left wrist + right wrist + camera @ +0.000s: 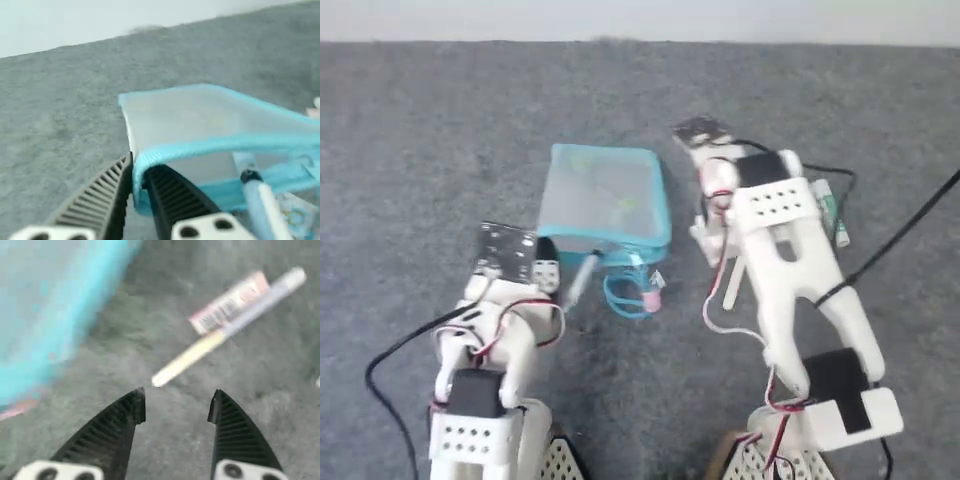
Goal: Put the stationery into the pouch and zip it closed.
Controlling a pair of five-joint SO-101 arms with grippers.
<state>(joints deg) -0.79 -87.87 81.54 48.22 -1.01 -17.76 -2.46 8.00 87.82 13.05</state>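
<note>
Overhead, the translucent plastic pouch (pixel 605 195) with light-blue fabric trim lies in the middle of the grey carpeted table (pixel 440 130), between the two white arms. A slim white-and-blue pen (pixel 582 280) pokes out of its near edge, next to a loop of blue cord with a small pink piece (pixel 651 297). A green-and-white marker (pixel 832 212) lies on the carpet at the outer side of the right arm, well apart from the pouch.

The left wrist view brings out a grip that the high view leaves too small to judge. The left gripper (pixel 137 170) has its black ribbed jaws pinched together on the blue-trimmed corner of the pouch, with the white-and-blue pen lying in the mouth beside it.

The right wrist view shows the right gripper (pixel 177 399) with its jaws partly open and nothing between them, above bare carpet. Just beyond its tips lies a long pale yellow-and-white pen (pixel 227 327), right beside a small block with a pink label (pixel 227 305).
</note>
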